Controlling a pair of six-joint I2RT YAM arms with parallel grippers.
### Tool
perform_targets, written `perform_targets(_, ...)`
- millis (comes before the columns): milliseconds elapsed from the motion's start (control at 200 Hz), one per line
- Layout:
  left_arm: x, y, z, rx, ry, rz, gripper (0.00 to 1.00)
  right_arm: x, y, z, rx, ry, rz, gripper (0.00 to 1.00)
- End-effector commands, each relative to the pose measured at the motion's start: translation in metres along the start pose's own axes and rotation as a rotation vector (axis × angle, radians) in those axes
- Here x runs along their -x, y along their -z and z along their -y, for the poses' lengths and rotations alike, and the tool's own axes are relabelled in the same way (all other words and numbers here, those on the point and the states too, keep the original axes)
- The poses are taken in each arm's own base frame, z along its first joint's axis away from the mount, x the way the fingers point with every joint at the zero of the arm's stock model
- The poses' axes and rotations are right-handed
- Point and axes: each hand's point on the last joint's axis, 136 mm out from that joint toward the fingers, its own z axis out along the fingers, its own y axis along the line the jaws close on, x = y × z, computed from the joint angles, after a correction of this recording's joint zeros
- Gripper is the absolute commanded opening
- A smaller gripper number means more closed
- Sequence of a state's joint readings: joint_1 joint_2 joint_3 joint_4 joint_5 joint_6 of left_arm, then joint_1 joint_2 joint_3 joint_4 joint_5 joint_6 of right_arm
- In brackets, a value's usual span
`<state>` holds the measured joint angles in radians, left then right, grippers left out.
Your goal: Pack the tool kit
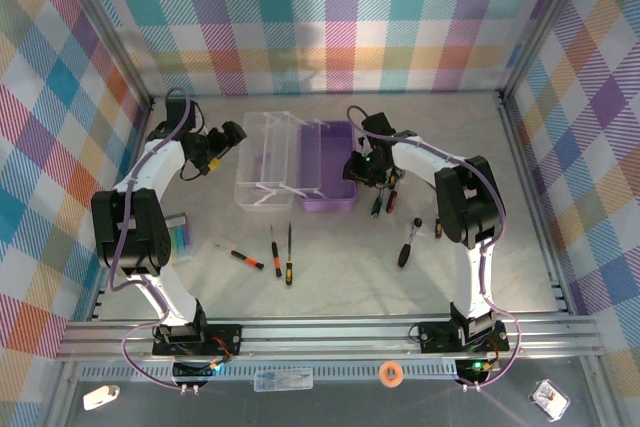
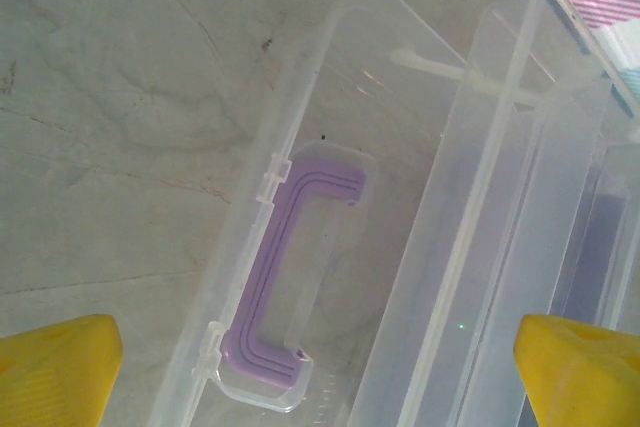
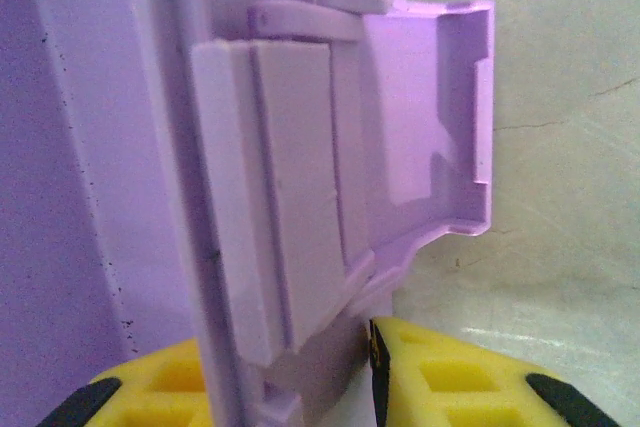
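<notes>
The tool kit's lilac case [image 1: 330, 172] lies open at mid table, its clear lid [image 1: 265, 162] folded out to the left. My right gripper [image 1: 358, 169] is at the case's right wall. In the right wrist view its yellow fingers [image 3: 460, 377] press on either side of that wall [image 3: 200, 197], just below the lilac latch [image 3: 400, 127]. My left gripper [image 1: 232, 137] hangs open just left of the lid [image 2: 400, 147], its yellow fingertips [image 2: 55, 367] wide apart. Screwdrivers lie loose in front of the case [image 1: 275, 252] and to its right [image 1: 407, 244].
Three screwdrivers lie in a row before the lid, the leftmost [image 1: 243, 258] angled. More screwdrivers [image 1: 392, 195] rest close under the right arm. A teal object [image 1: 180, 237] sits beside the left arm. Metal frame rails [image 1: 300, 332] border the table.
</notes>
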<state>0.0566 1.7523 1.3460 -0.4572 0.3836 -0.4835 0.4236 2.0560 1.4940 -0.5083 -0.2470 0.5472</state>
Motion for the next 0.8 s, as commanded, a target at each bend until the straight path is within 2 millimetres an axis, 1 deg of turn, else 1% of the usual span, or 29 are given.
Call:
perform_targets(0, 0.001, 0.027, 0.015, -0.072, 0.043, 0.037, 1.0, 0.0, 0.019, -0.019, 0.04, 0.005, 0.029, 0.32)
perform_targets(50, -0.001, 0.04, 0.024, -0.109, 0.05, 0.059, 1.0, 0.001, 0.028, -0.025, 0.053, 0.017, 0.039, 0.35)
perform_targets(95, -0.005, 0.055, 0.03, -0.134, 0.054, 0.089, 1.0, 0.005, 0.038, -0.029, 0.045, 0.026, 0.059, 0.42)
perform_targets(155, -0.016, 0.073, 0.032, -0.142, 0.061, 0.124, 1.0, 0.01, 0.053, -0.031, 0.013, 0.042, 0.085, 0.47)
perform_targets(210, -0.031, 0.087, 0.035, -0.17, 0.046, 0.155, 1.0, 0.016, 0.07, -0.033, -0.017, 0.06, 0.12, 0.55)
perform_targets(245, -0.042, 0.094, 0.035, -0.177, 0.046, 0.173, 1.0, 0.019, 0.08, -0.031, -0.049, 0.066, 0.139, 0.58)
perform_targets(335, -0.069, 0.111, 0.036, -0.219, 0.019, 0.185, 1.0, 0.026, 0.106, -0.026, -0.12, 0.088, 0.183, 0.6)
perform_targets(390, -0.086, 0.114, 0.032, -0.225, 0.01, 0.179, 1.0, 0.026, 0.121, -0.019, -0.175, 0.099, 0.21, 0.61)
perform_targets(455, -0.109, 0.115, 0.031, -0.26, 0.001, 0.156, 1.0, 0.023, 0.134, -0.005, -0.246, 0.096, 0.228, 0.61)
perform_targets(515, -0.129, 0.114, 0.032, -0.297, -0.029, 0.116, 1.0, 0.016, 0.142, 0.01, -0.296, 0.087, 0.23, 0.6)
perform_targets(565, -0.142, 0.113, 0.026, -0.284, -0.049, 0.091, 1.0, 0.008, 0.145, 0.022, -0.324, 0.08, 0.224, 0.58)
perform_targets(640, -0.153, 0.111, 0.019, -0.28, -0.058, 0.075, 1.0, -0.004, 0.146, 0.036, -0.36, 0.08, 0.221, 0.51)
perform_targets(680, -0.16, 0.11, 0.018, -0.29, -0.056, 0.06, 1.0, -0.009, 0.145, 0.044, -0.382, 0.068, 0.218, 0.49)
perform_targets(715, -0.165, 0.109, 0.017, -0.296, -0.055, 0.049, 1.0, -0.013, 0.143, 0.048, -0.386, 0.062, 0.21, 0.46)
perform_targets(755, -0.171, 0.106, 0.014, -0.295, -0.054, 0.037, 1.0, -0.018, 0.138, 0.051, -0.389, 0.039, 0.191, 0.41)
perform_targets(795, -0.175, 0.104, 0.011, -0.291, -0.053, 0.028, 1.0, -0.021, 0.133, 0.051, -0.375, 0.018, 0.174, 0.36)
